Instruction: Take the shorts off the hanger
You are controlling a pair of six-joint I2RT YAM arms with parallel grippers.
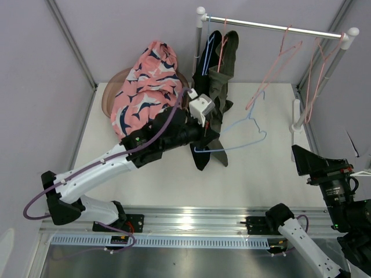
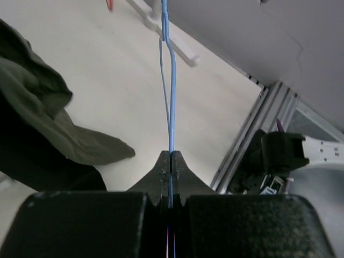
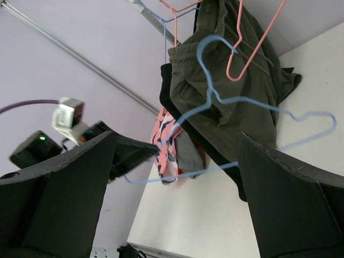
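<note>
My left gripper (image 1: pixel 204 138) is shut on the thin wire of a blue hanger (image 1: pixel 243 143) that carries no cloth. In the left wrist view the jaws (image 2: pixel 171 158) pinch that wire (image 2: pixel 172 86). Olive shorts (image 1: pixel 223 69) and black shorts (image 1: pixel 204 81) hang from hangers on the rail (image 1: pixel 272 25), right beside the left gripper. Pink patterned shorts (image 1: pixel 148 87) lie heaped at the back left. My right gripper (image 1: pixel 307 162) stands open and empty at the right; its wrist view shows the blue hanger (image 3: pixel 242 102) in front of the olive shorts (image 3: pixel 236 80).
A brownish bowl (image 1: pixel 111 95) holds the pink pile. Bare pink hangers (image 1: pixel 284 52) (image 1: pixel 319 63) hang on the rail's right half. The rack's white post (image 1: pixel 298 110) stands at the right. A metal rail (image 1: pixel 191 223) runs along the near edge.
</note>
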